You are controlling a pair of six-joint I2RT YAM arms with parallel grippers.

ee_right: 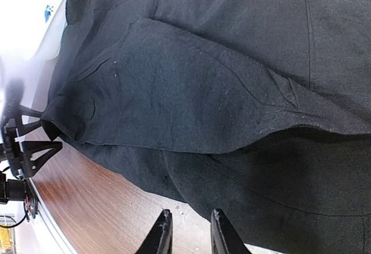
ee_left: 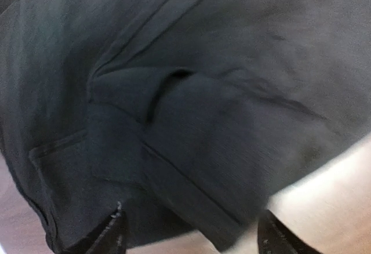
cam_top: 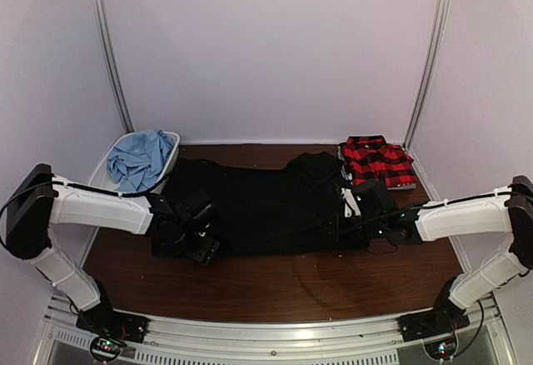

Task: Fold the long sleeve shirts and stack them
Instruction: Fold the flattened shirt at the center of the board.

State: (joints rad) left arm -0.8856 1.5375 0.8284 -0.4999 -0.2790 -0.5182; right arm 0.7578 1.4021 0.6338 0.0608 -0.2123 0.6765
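Black shirt (cam_top: 258, 207) lies spread; left fingers (ee_left: 113, 236) cut off below.

The left arm (cam_top: 96, 208) and right arm (cam_top: 462, 217) are sheathed in white shells, interrupted by black joints. Thin black cables (cam_top: 466, 197) are strung along them.

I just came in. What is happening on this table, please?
Two robot arms are working on a black shirt spread across the table. The left claw hovers open over its left end; the right claw, narrowly open, is at its right end. A red plaid shirt lies folded at the far right, and a light blue shirt sits crumpled in a white basket.
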